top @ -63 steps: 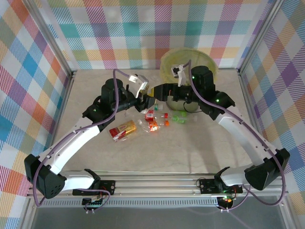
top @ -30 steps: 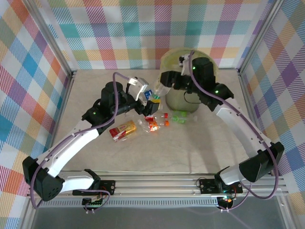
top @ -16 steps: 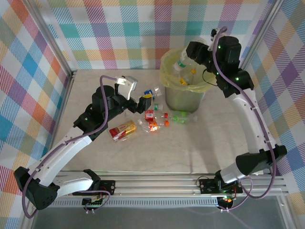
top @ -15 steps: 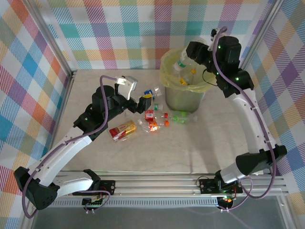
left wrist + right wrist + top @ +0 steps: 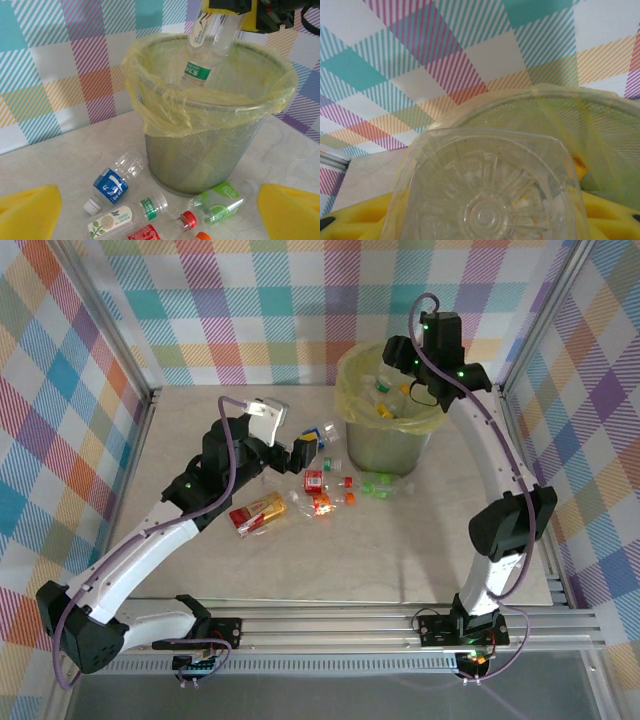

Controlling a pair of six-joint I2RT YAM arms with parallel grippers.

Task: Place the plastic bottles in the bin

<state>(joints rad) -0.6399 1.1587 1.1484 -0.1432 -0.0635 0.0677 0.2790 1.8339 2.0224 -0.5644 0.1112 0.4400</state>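
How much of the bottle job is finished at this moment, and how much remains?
Done: several bottles lie inside the bin. In hand: the right fingers hold a green-label bottle over the bin's mouth. Remaining: a cluster of bottles on the table beside the bin; the left fingers are open and empty.

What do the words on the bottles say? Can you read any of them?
None can be read for sure.
green-label bottle, held by the right claw: white characters, too blurred.
blue-label bottle: white characters, too small.
white-label bottle: tiny print, unreadable.
lime-label bottle: print too blurred.
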